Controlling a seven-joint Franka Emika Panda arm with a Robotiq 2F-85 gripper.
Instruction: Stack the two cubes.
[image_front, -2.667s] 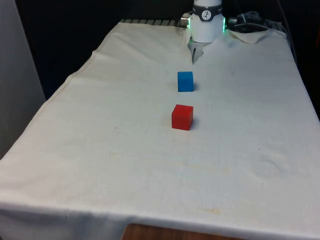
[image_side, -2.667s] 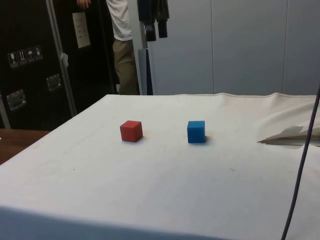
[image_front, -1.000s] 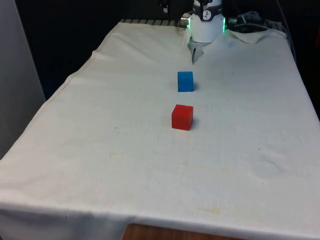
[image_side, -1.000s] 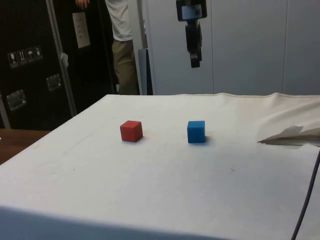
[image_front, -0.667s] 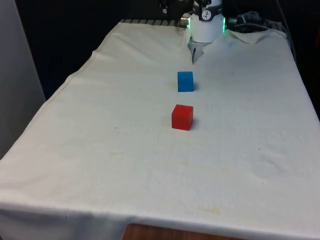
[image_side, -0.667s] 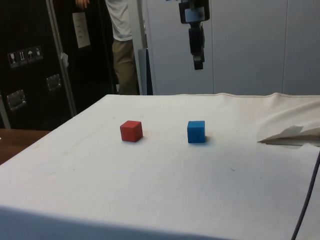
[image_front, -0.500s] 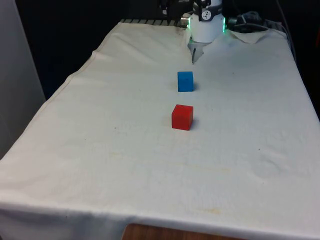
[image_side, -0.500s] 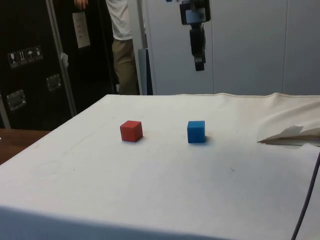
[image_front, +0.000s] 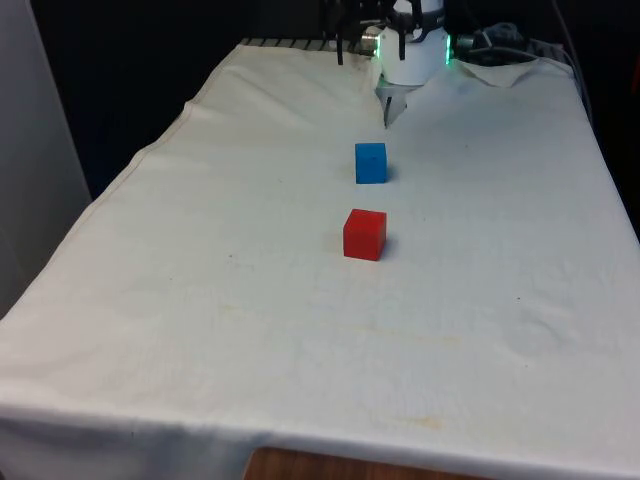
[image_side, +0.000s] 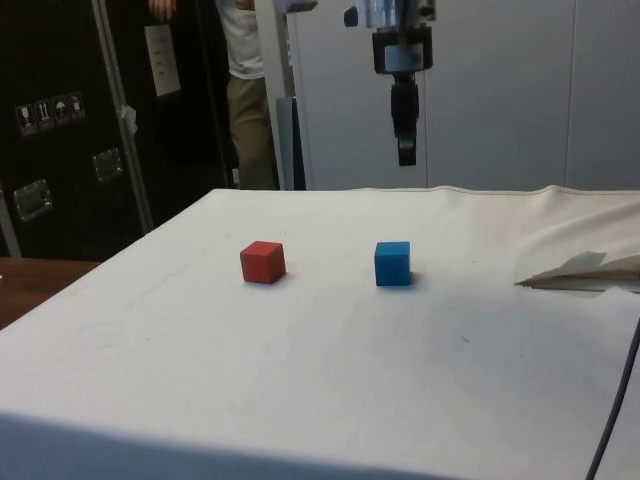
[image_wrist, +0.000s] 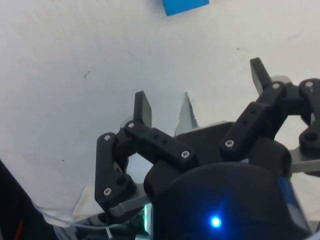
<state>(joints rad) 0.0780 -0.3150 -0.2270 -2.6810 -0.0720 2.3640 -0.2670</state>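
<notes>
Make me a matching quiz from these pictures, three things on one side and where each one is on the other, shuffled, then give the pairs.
Things:
1. red cube
2. blue cube
3. end effector

Places:
A. in the air above the cloth, holding nothing
B. on the cloth, nearer the robot's base
C. on the cloth, farther from the robot's base

Pairs: 1-C, 2-B, 3-A

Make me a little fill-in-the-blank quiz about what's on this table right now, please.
1. The cube nearer the robot's base is coloured ____.
2. The red cube and the blue cube stand ____ from each other on the white cloth.
3. The tool hangs in the air ____ the blue cube, touching nothing.
4. The tool's two fingers are ____.

Missing words: blue; apart; above; open
</notes>
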